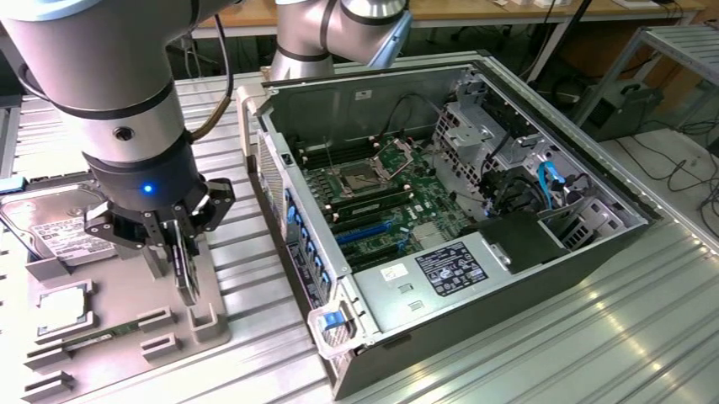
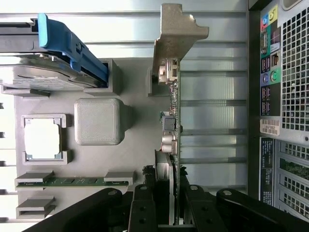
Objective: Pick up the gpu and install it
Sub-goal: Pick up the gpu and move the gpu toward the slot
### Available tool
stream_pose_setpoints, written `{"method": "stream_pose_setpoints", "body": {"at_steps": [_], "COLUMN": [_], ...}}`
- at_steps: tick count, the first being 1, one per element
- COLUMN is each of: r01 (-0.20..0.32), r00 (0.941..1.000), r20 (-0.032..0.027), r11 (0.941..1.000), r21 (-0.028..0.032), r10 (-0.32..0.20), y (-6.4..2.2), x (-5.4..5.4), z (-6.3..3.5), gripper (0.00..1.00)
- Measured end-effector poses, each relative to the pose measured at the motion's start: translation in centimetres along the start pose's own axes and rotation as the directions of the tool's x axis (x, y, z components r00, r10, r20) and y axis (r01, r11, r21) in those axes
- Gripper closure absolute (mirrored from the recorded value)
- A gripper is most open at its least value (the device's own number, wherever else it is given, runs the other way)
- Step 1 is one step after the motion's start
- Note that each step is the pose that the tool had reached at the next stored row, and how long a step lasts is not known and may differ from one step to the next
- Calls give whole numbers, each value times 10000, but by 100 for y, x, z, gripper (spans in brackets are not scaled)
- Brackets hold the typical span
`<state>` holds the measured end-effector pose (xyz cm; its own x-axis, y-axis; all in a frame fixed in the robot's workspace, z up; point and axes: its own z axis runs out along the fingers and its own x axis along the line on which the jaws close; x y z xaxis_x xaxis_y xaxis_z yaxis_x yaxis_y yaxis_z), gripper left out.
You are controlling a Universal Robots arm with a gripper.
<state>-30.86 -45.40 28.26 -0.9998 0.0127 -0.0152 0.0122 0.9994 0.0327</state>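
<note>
Your jaws are clamped on the gpu (image 1: 187, 268) (image 2: 173, 96), which stands edge-on over the tray (image 1: 118, 282), on the side nearest the open case (image 1: 506, 353). Hard drive (image 1: 50, 223), cpu (image 2: 43, 137) and memory stick (image 2: 72, 181) sit on that tray.

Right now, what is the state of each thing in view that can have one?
gripper, shut on the gpu
gpu, upright on edge, gripped
computer case, open, inside exposed
hard drive, resting in the tray
memory stick, lying in its tray slot
processor, seated in its tray pocket
</note>
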Motion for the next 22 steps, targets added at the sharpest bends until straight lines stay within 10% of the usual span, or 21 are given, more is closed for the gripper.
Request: {"method": "stream_pose_setpoints", "body": {"at_steps": [22], "r01": [0], "r00": [10000], "r20": [0], "r11": [10000], "r21": [5], "r10": [0], "y": [3], "x": [-2], "z": [-102], "gripper": [72]}}
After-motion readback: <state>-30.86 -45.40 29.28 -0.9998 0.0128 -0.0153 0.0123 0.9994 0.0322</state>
